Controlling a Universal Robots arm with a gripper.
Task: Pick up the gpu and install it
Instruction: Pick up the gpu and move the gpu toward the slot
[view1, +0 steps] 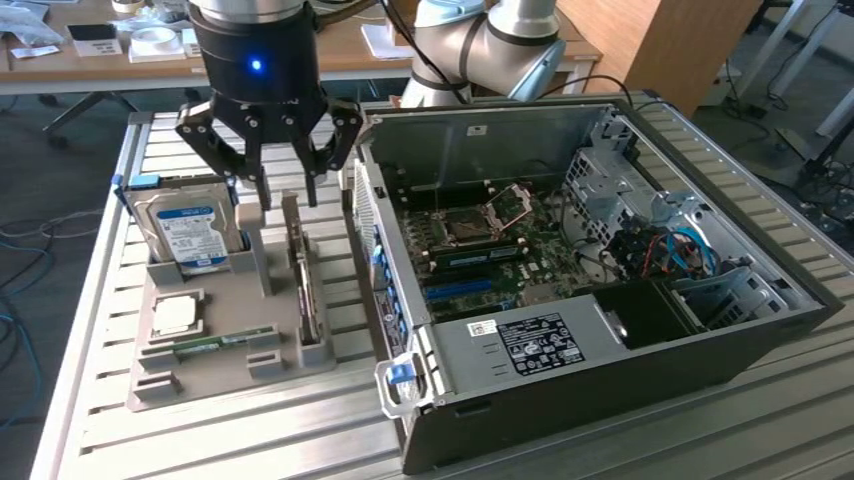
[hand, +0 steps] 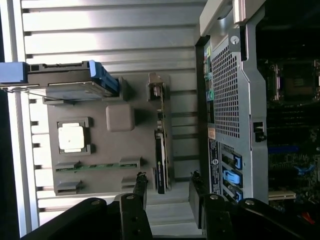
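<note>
The gpu (view1: 306, 290) is a thin dark card standing on its edge in a slot along the grey parts tray (view1: 220, 375), on the side nearest the computer case. My gripper (view1: 283, 192) hangs above the card's far end, open, with nothing between its black fingers (view1: 254, 180). In the wrist view the gpu (hand: 161, 150) runs lengthwise away from my gripper (hand: 168, 182), and its near end sits roughly between the two fingertips (hand: 140, 181), clear of both.
The tray also holds an upright blue-labelled hard drive (view1: 187, 228), a CPU (view1: 176, 315) and a green RAM stick (view1: 214, 343). An open computer case (view1: 667, 330) lies to the exterior view's right, its motherboard (view1: 487, 245) exposed. Everything rests on a ribbed metal table (view1: 267, 440).
</note>
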